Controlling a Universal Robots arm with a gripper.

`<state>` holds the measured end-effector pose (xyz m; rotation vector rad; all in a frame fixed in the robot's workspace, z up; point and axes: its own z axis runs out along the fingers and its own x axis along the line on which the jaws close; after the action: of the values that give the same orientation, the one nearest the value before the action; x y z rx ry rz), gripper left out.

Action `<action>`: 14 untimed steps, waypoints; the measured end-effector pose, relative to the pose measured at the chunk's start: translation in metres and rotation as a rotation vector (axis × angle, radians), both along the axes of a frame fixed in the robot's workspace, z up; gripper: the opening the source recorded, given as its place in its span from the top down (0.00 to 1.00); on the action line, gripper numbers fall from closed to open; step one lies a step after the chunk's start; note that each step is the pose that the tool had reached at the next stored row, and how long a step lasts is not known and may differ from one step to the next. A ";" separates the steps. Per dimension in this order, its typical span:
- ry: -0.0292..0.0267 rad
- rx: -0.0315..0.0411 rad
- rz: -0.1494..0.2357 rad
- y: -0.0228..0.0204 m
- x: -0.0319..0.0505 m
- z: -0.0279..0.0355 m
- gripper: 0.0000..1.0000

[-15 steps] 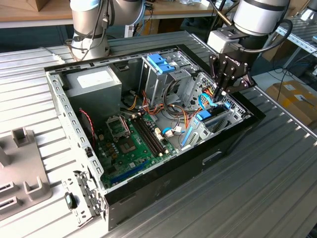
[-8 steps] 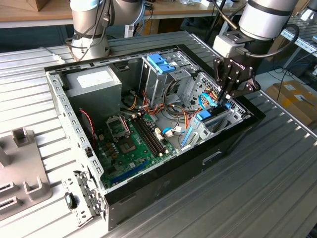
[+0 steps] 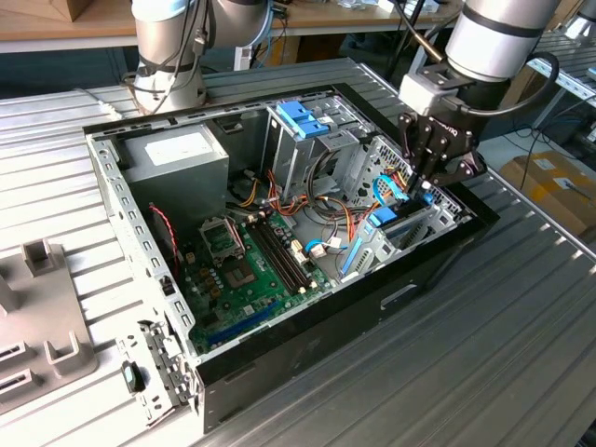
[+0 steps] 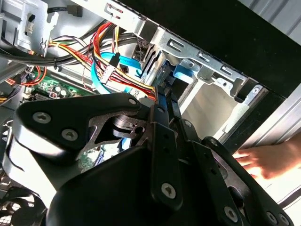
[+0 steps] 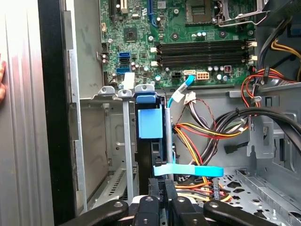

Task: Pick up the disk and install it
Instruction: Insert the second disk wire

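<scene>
My gripper (image 3: 426,191) reaches down into the drive bay (image 3: 410,228) at the end of the open computer case (image 3: 307,307) on the exterior view's right. In the first wrist view the disk (image 5: 168,141) stands on edge in that bay, a thin black slab beside a blue plastic carrier (image 5: 150,123). The gripper (image 5: 163,186) is shut on the disk's upper edge, its two black fingers (image 5: 154,188) close together. In the second wrist view the gripper (image 4: 167,96) pinches the same thin edge in front of the bay's metal frame (image 4: 207,70). The disk's label is hidden.
A light-blue flat cable (image 5: 188,170) and bundled coloured wires (image 5: 197,136) lie right by the fingers. Further inside are the motherboard (image 3: 251,270), grey power-supply box (image 3: 177,154) and blue-topped cage (image 3: 303,121). A hand (image 4: 263,160) rests on the table beside the case.
</scene>
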<state>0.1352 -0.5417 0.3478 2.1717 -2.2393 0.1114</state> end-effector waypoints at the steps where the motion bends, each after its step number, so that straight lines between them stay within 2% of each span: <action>1: 0.0000 0.0000 0.003 0.0000 0.0000 -0.0001 0.84; 6: 0.0000 0.0003 0.022 0.0000 0.0000 -0.0005 0.84; 14: 0.0000 0.0003 0.023 -0.0010 -0.0002 -0.0022 0.84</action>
<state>0.1350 -0.5427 0.3457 2.1980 -2.2149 0.1116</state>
